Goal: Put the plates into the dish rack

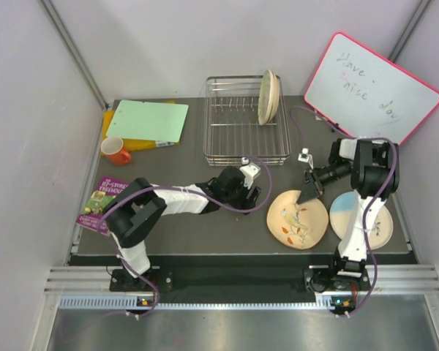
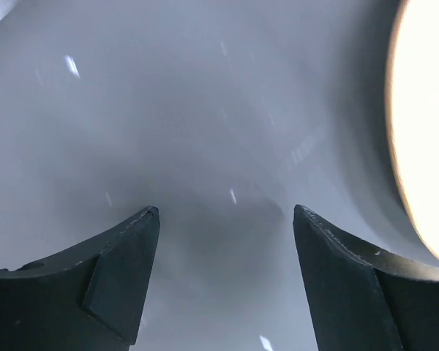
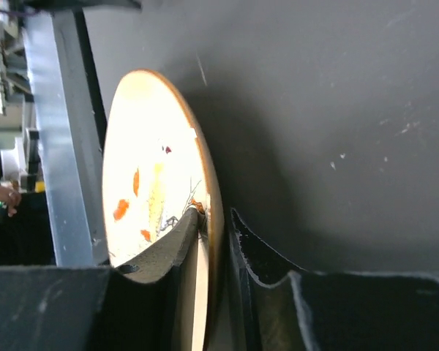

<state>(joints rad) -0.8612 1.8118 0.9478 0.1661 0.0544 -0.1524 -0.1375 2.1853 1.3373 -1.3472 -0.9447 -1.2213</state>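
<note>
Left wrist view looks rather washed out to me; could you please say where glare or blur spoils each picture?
Left wrist: the round cream ceramic plate at the right edge is blown out to white, and the grey table is soft. Right wrist: that plate's face glares, the right pincer on its rim is dark. Top external: even light, sharp.

Lab robot booth: plain white walls [image 1: 205, 36], aluminium rails [image 1: 234, 278], a whiteboard [image 1: 373, 91].
</note>
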